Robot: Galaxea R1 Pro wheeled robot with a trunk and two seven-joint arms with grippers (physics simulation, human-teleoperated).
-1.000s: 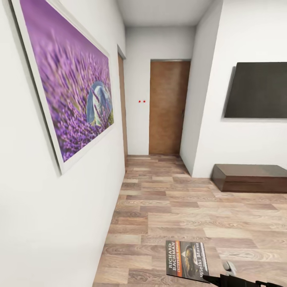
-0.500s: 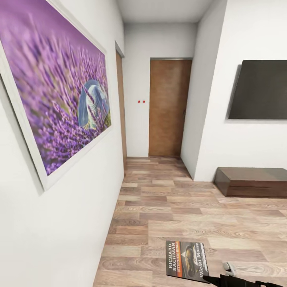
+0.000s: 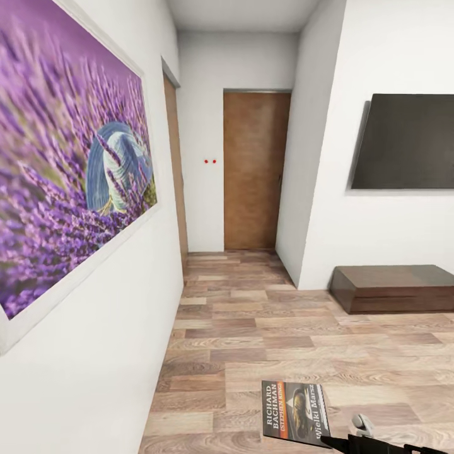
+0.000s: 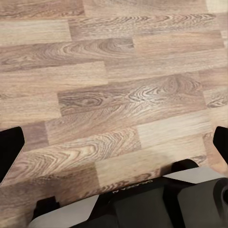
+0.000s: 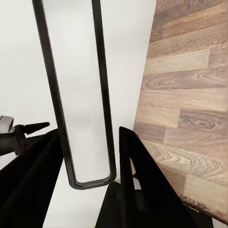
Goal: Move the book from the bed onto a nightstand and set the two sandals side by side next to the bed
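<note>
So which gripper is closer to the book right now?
Right. The right gripper is shut on the book, its fingers on both sides of the white edge. The left gripper is open, over bare floor, with no book between its fingers.

Ahead of me the wood-plank floor (image 3: 265, 328) runs in mixed brown and tan boards down a narrow passage to a closed brown door at the far end, and I see no loose item lying on the boards there. Against the right-hand wall a long low dark wooden dresser (image 3: 394, 288) sits directly on the planks, its flat glossy top bare. Under my left wrist I see the same planks (image 4: 114, 85), grain swirling, unbroken by any object.
</note>
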